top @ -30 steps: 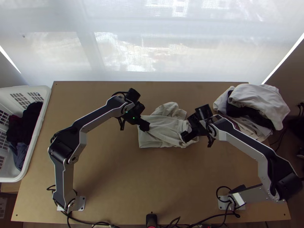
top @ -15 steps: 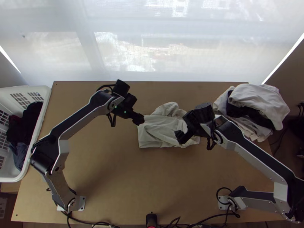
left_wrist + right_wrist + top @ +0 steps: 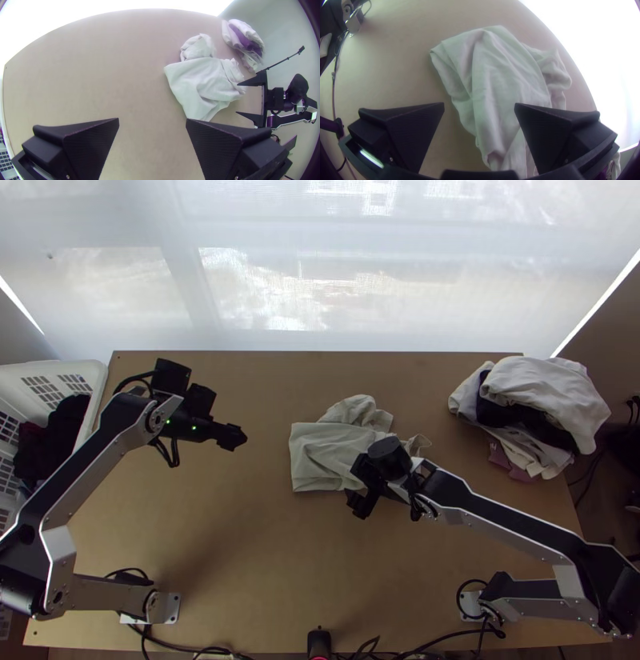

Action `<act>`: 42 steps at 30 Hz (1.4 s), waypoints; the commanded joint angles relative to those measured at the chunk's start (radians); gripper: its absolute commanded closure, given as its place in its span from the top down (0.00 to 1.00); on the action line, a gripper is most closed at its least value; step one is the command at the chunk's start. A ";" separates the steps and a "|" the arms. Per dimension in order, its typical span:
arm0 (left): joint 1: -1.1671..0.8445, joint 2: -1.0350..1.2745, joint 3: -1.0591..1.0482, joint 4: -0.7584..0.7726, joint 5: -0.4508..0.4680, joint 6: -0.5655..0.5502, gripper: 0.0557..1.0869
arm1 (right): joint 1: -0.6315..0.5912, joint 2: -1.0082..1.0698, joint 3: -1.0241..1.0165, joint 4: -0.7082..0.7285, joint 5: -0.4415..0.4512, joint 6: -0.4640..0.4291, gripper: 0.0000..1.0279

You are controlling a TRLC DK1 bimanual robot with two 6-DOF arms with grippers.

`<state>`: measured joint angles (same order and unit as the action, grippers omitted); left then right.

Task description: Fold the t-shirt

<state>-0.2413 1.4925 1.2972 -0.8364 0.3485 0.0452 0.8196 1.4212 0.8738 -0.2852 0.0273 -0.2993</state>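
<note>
- Left gripper (image 3: 238, 438): released, fingers spread, well apart from the t-shirt.
- Right gripper (image 3: 358, 503): released, fingers apart, at the shirt's near side.
- White t-shirt (image 3: 320, 456): rumpled, partly bunched, mid-table (image 3: 264, 572).

Wooden table (image 3: 272, 564) bearing 1 rumpled t-shirt (image 3: 320, 456), 1 clothes pile (image 3: 548, 388)

The basket (image 3: 98, 383) is partly behind the left arm (image 3: 86, 462) and cropped in the top view.
</note>
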 commanded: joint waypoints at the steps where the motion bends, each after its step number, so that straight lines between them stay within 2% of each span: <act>1: 0.088 -0.181 -0.171 -0.003 0.007 -0.011 0.95 | 0.042 0.051 -0.116 0.225 0.048 -0.103 0.95; 5: 0.119 -0.235 -0.214 -0.018 0.009 -0.011 0.95 | 0.038 0.091 -0.139 0.319 0.051 -0.139 0.95; 21: 0.168 -0.276 -0.234 -0.046 0.018 -0.011 0.95 | 0.042 0.200 -0.190 0.457 0.054 -0.258 0.95; 25: 0.169 -0.276 -0.236 -0.047 0.021 -0.011 0.95 | 0.032 0.274 -0.188 0.543 0.095 -0.297 0.95; 32: 0.175 -0.284 -0.234 -0.056 0.023 -0.013 0.95 | -0.007 0.372 -0.124 0.589 0.135 -0.287 0.93; 34: 0.177 -0.285 -0.236 -0.061 0.023 -0.015 0.95 | -0.025 0.395 -0.091 0.589 0.135 -0.271 0.83; 35: 0.178 -0.285 -0.236 -0.061 0.023 -0.016 0.95 | -0.034 0.406 -0.076 0.589 0.137 -0.265 0.74; 41: 0.178 -0.296 -0.239 -0.066 0.026 -0.025 0.95 | -0.086 0.424 -0.015 0.589 0.137 -0.222 0.06; 42: 0.180 -0.299 -0.239 -0.069 0.024 -0.025 0.95 | -0.096 0.418 -0.013 0.589 0.137 -0.221 0.03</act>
<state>-0.0650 1.2049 1.0603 -0.8970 0.3733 0.0261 0.7750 1.8149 0.8055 0.2935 0.1589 -0.5507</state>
